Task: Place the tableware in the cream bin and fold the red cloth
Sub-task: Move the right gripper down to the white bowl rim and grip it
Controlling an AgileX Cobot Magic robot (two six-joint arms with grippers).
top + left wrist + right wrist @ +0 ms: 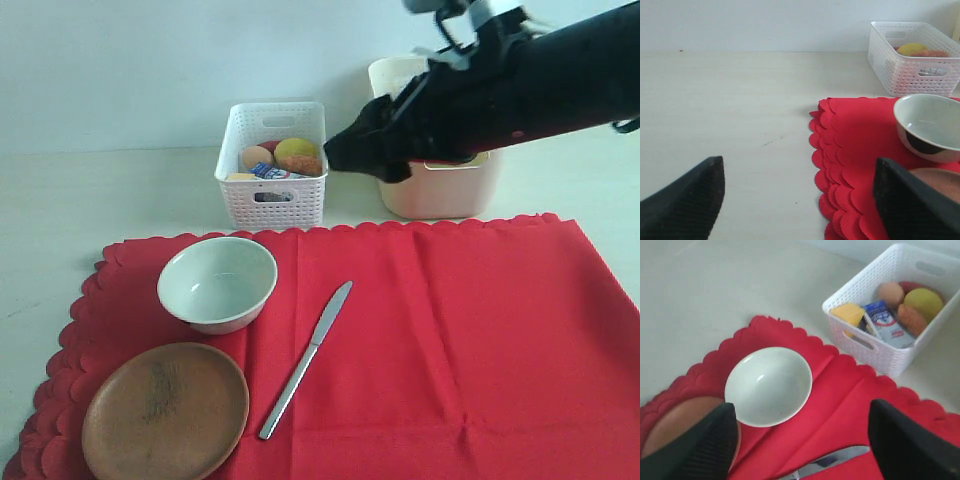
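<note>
Taking the red cloth as a dial in the exterior view, with six o'clock nearest the camera, a brown plate is seen at eight o'clock. A knife is laid just left of centre, its blade pointed toward one o'clock. A pale bowl is set upright at ten o'clock, close to the plate.

Past the far scalloped edge, a white basket of food is placed at eleven o'clock and the cream bin at one o'clock. The inside of the bin is hidden by the right arm, so what has been put in it cannot be told.

The right gripper is held above the gap between basket and bin. Its jaws are spread and nothing is carried between them. The left gripper is likewise released and empty, and is hung over bare table off the nine o'clock edge.

Three pieces are judged yet to be cleared before any folding is done. The knife lies flat and thin, so cloth could be pinched up with it and the bowl and plate dragged along. The bowl's smooth rim could be let slip from a shallow grip. Since basket and bin are set side by side, a piece could be dropped in the wrong one, or the bin nudged by the low arm.
</note>
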